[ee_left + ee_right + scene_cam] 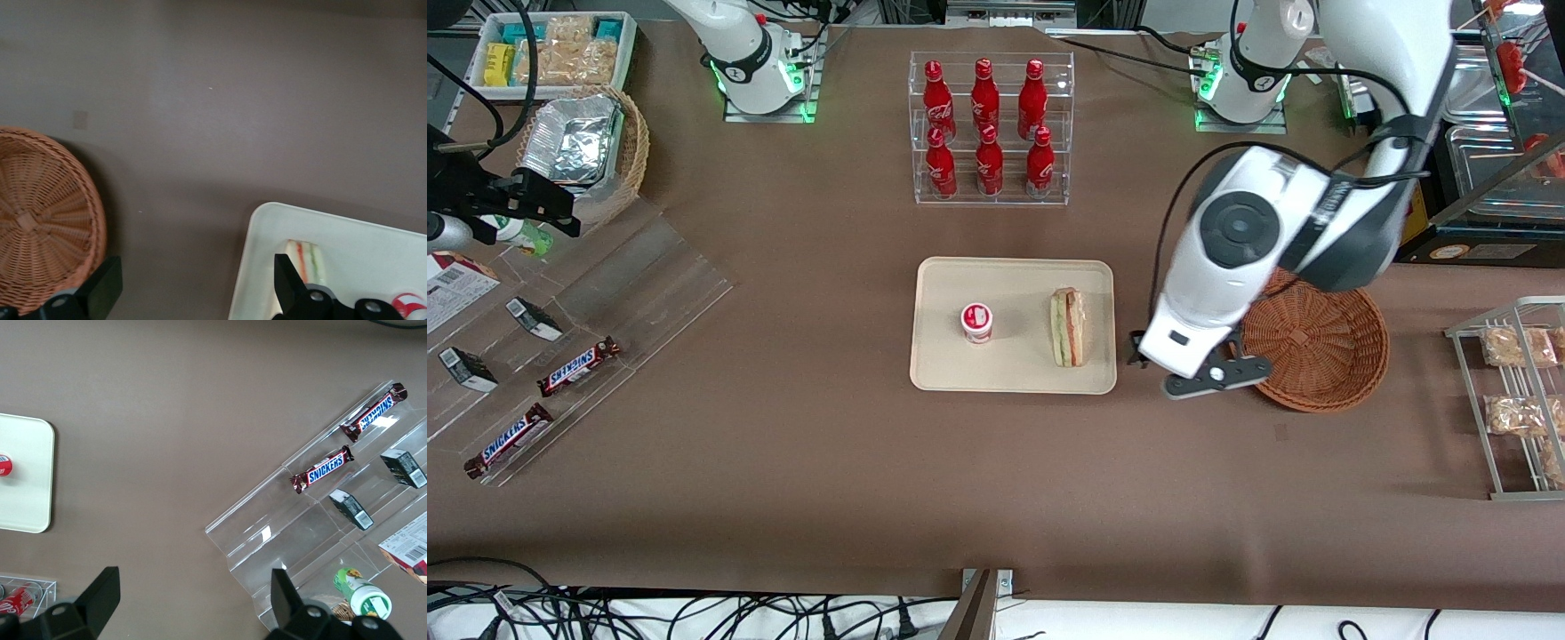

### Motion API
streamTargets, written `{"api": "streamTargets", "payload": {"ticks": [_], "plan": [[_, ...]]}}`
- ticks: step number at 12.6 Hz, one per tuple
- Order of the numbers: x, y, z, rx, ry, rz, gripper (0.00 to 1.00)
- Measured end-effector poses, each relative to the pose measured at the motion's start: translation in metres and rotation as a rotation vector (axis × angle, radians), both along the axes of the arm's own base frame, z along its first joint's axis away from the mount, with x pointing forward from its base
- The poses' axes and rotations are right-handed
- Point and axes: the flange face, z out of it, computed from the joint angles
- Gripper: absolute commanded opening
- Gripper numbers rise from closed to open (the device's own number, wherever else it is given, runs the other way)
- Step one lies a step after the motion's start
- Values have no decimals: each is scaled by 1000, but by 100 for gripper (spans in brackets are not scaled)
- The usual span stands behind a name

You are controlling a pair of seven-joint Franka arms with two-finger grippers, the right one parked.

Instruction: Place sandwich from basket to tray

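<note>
Sandwich at tray edge, end effector open between tray, basket

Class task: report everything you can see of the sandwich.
The sandwich is a small wedge of white bread with green and red-pink filling layers. It lies on the cream tray, near the edge closest to the empty basket, beside a small red-and-white cup without touching it. The open gripper hangs above the table between tray and basket, touching nothing.
</note>
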Motion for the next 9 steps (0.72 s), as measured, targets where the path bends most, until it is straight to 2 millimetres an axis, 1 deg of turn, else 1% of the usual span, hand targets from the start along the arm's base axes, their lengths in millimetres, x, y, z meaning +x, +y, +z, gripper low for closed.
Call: {"api": "streamTargets", "payload": {"ticks": [3,4,5,7,8,9], "plan": [[23,71,6,-30,29,-51,100],[28,91,6,-38,35,-66,100],[30,103,5,-42,40,-73,100],[34,117,1,-52,56,-98,100],[38,129,5,-69,57,-120,100],[41,146,10,-85,62,-146,100]]}}
